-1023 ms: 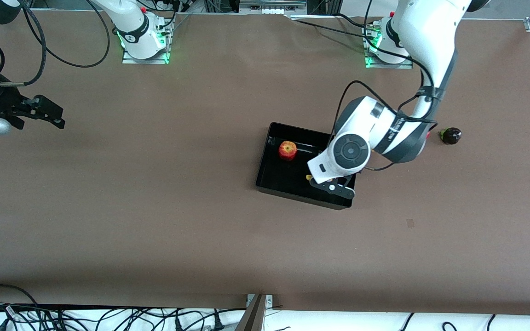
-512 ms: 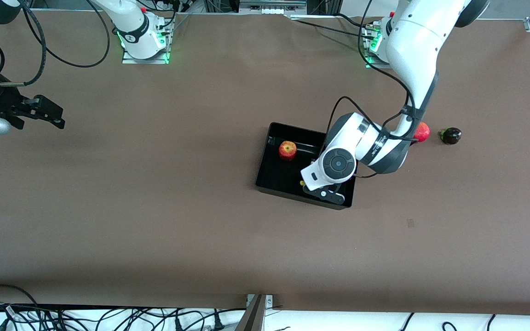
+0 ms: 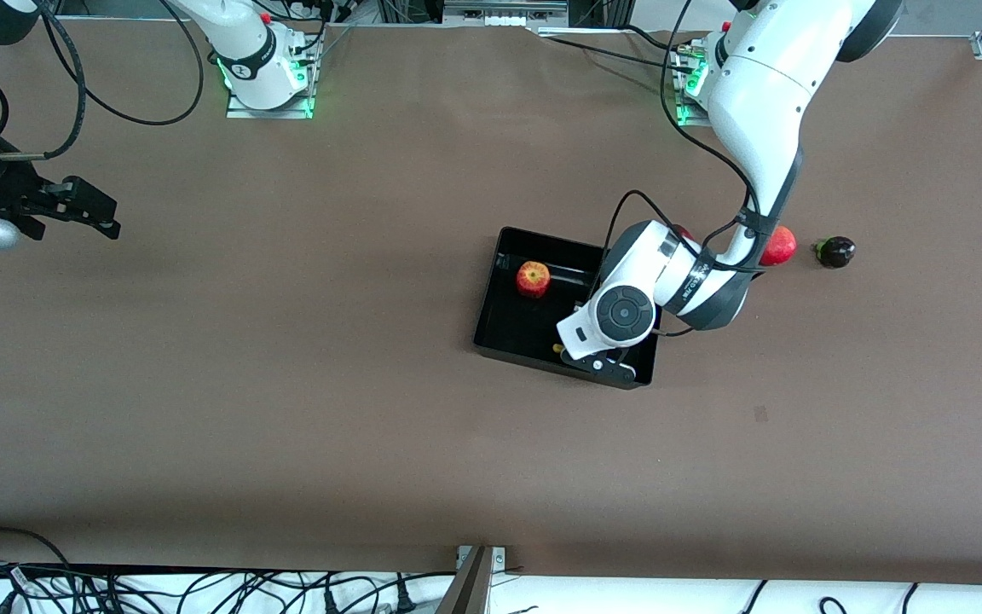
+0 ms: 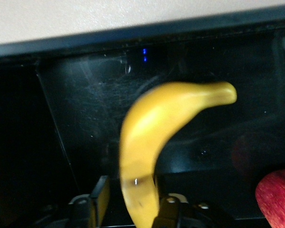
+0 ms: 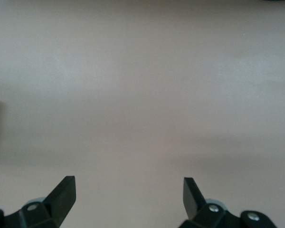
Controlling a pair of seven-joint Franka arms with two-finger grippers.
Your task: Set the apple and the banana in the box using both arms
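Observation:
The black box lies mid-table, with the red and yellow apple in its corner farther from the front camera. My left gripper is down inside the box at the end nearer the left arm. In the left wrist view the left gripper is open, and the yellow banana stands between its fingers, leaning on one with a gap to the other. Only the banana's tip shows from the front. The apple shows at the edge, against the box wall. My right gripper waits open over bare table, and the right gripper holds nothing.
A red pomegranate, partly covered by the left forearm, and a small dark fruit lie on the brown table toward the left arm's end, beside the box. Cables run along the table's front edge.
The left arm has come down into the box with the banana, toward the front camera, and its fingers have parted from it on one side. The right arm has not moved.

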